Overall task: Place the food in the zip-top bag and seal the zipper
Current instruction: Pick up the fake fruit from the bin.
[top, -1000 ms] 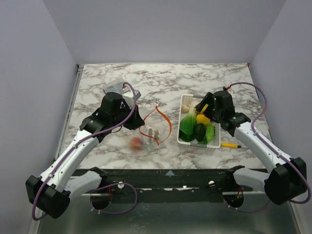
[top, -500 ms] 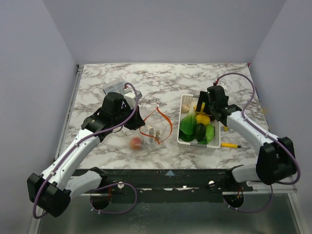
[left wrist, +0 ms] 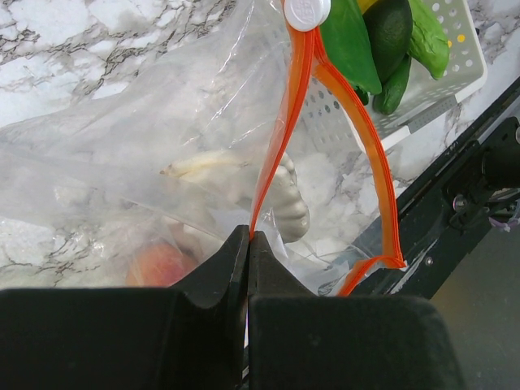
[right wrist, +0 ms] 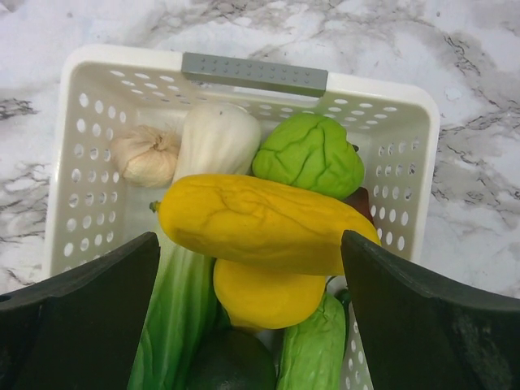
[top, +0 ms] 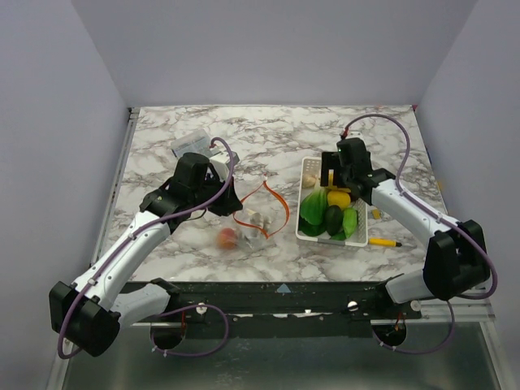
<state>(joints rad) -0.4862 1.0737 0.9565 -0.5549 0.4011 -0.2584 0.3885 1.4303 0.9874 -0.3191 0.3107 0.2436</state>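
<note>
The zip-top bag [left wrist: 146,122] lies left of the basket [right wrist: 65,162], food [right wrist: 260,223] in both, a packet [top: 185,145] behind the bag.

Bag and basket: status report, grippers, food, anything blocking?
Left gripper shut on zipper, bag mouth open. Right gripper open above yellow food in basket. Nothing seen blocking.

Marble-patterned table [top: 268,130] is carrying four things. A clear zip-top bag [top: 252,219] with an orange-red mouth strip is lying near the centre, spreading toward 7 o'clock, and a white perforated basket [top: 302,183] is sitting at 3 o'clock, close beside the bag. A flat grey-clear packet [top: 191,144] is lying at 10 o'clock, and a thin yellow pen-like stick [top: 383,241] is lying at 4 o'clock, just beside the basket's near right corner.
</note>
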